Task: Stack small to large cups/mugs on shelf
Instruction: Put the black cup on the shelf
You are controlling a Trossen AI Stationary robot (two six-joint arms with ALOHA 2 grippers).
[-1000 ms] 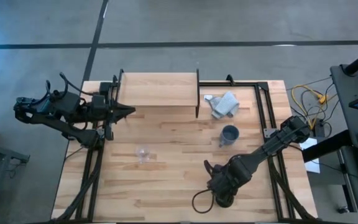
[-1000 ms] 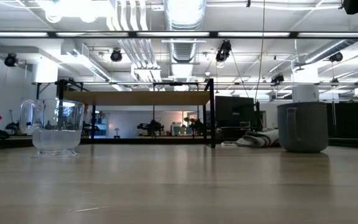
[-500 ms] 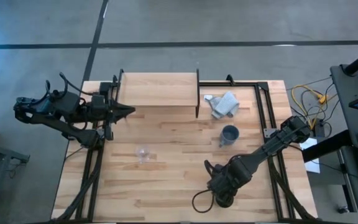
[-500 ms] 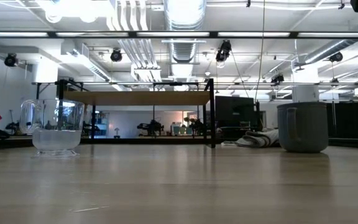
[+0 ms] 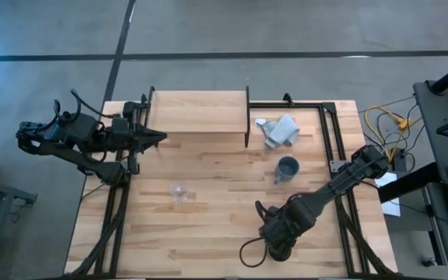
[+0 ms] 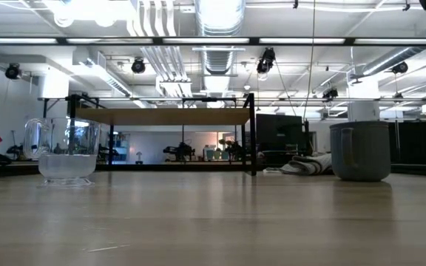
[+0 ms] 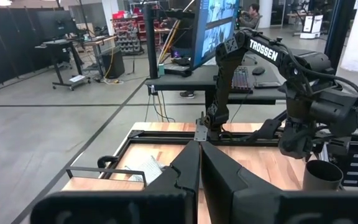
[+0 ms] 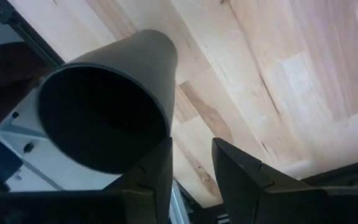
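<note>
**At the desk's near edge: half a second, hardly any change**

From above, both arms sit almost exactly where they were a second ago; only the left arm has drifted a touch outward. The left end effector (image 5: pixel 162 138), clenched on nothing, waits by the left end of the shelf (image 5: pixel 199 111). The right end effector (image 5: pixel 274 239) hangs low near the front edge of the desk (image 5: pixel 208 233). The shelf's pale plank is bare, so I judge that stacking has not begun. The glass cup (image 5: pixel 179 190) stands left of centre. The blue-grey mug (image 5: pixel 286 168) stands well to its right, with a crumpled grey cloth (image 5: pixel 278 131) beyond it beside the shelf.

At desk height, nothing has moved. The glass cup (image 6: pixel 66 151) is clear and thick-based, with a handle on its left side. The mug (image 6: pixel 361 150) is matt, straight-walled and stout. The shelf (image 6: pixel 168 116) is a thin plank on slim black legs, and the cloth (image 6: pixel 309 164) lies in soft folds.

Left wrist view: the left end effector (image 7: pixel 199 168) shows its fingers pressed together. Across the desk, the blue-grey mug (image 7: pixel 323 177) stands upright beneath the right arm's wrist.

Right wrist view: the right end effector (image 8: pixel 192 142) is released. Bare butcher-block wood shows between its fingers. The blue-grey mug (image 8: pixel 104 106), smooth and cylindrical with its dark mouth towards the lens, sits just beside one finger, not in the gap. The grasp seems not yet made.
</note>
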